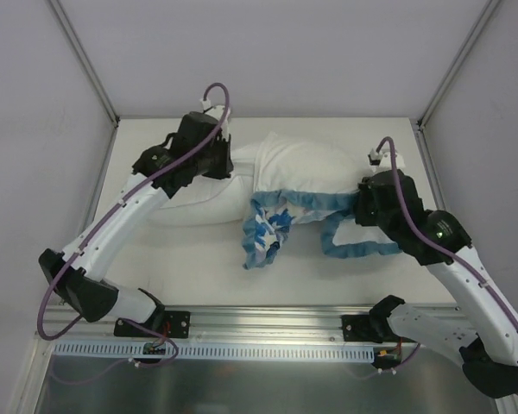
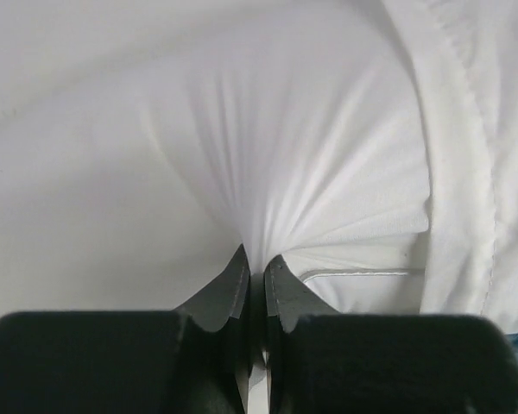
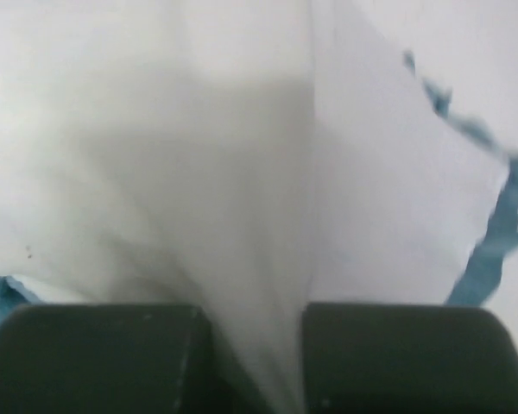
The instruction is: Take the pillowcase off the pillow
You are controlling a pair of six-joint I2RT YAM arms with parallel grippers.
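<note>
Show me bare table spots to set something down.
Bare table: near strip between pillowcase and front rail; back strip between pillowcase and far wall. Crowded mid-table around the pillow.

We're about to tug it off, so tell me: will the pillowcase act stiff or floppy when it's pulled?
Probably floppy: the pillowcase lies bunched, its ruffled edging sagging in a slack loop. It will likely stretch into pleats before sliding, as its fabric fans out from the shut right tool. It looks light, so the pillow may drag along.
</note>
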